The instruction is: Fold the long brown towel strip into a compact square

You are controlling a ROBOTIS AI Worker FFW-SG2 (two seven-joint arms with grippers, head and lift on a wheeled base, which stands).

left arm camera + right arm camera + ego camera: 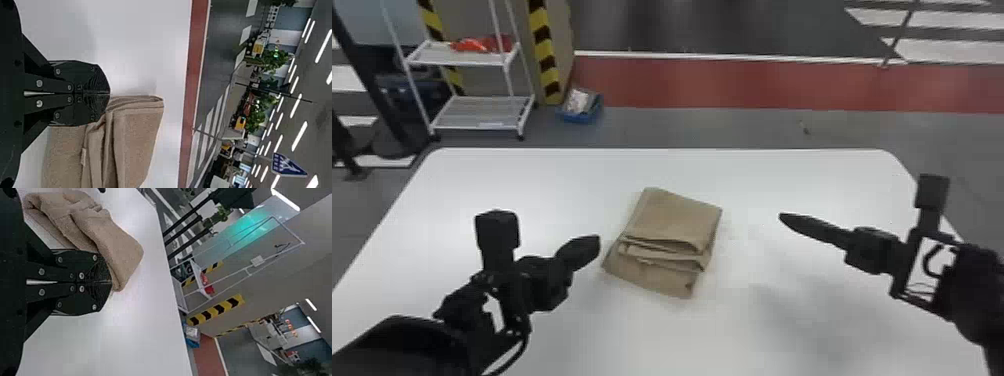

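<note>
Near the middle of the worktop [532, 172], with 12 o'clock taken as its far edge in the head view, the brown towel [677, 217] lay folded into a thick, layered packet, turned a little askew. Its smooth upper panel covered the 12 o'clock side; toward 6 o'clock the layers stepped out unevenly, and the lowest one jutted well past the others. The left end effector [598, 241] was just beside the packet at 9 o'clock, its fingers pressed together on nothing. The right end effector [782, 217] stood farther off, at about 3 o'clock, likewise closed and empty.

The work seemed to be in its last stage, with the main folds made and tidying or one short fold to go. The next move, if a truer square was wanted, probably called for opening the fingers, pinching the jutting layer at 6 o'clock and turning it in. Dragging the top alone risked sliding the loose layers apart.
</note>
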